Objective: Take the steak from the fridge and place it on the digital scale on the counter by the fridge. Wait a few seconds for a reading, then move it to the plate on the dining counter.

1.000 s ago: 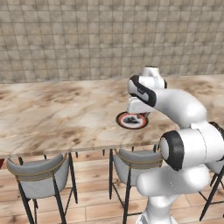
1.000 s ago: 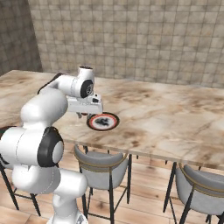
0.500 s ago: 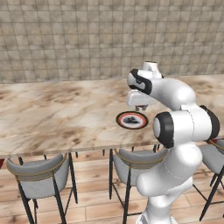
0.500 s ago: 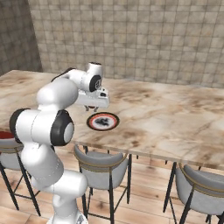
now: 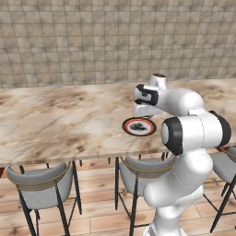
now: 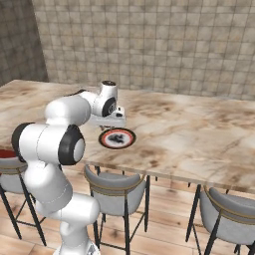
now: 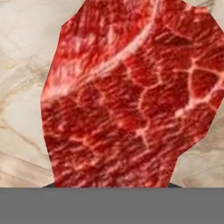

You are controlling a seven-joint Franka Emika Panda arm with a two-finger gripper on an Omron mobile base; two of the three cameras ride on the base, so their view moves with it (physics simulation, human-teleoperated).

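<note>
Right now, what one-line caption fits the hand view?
Marbled red steak held close in the shut claw, above the beige marbled dining counter.

Right in front of me hangs the steak, red with pale marbling running through it in branching lines, so close it covers most of what I see. Around its edges shows the beige marbled dining counter, on my left and at the lower right.
</note>
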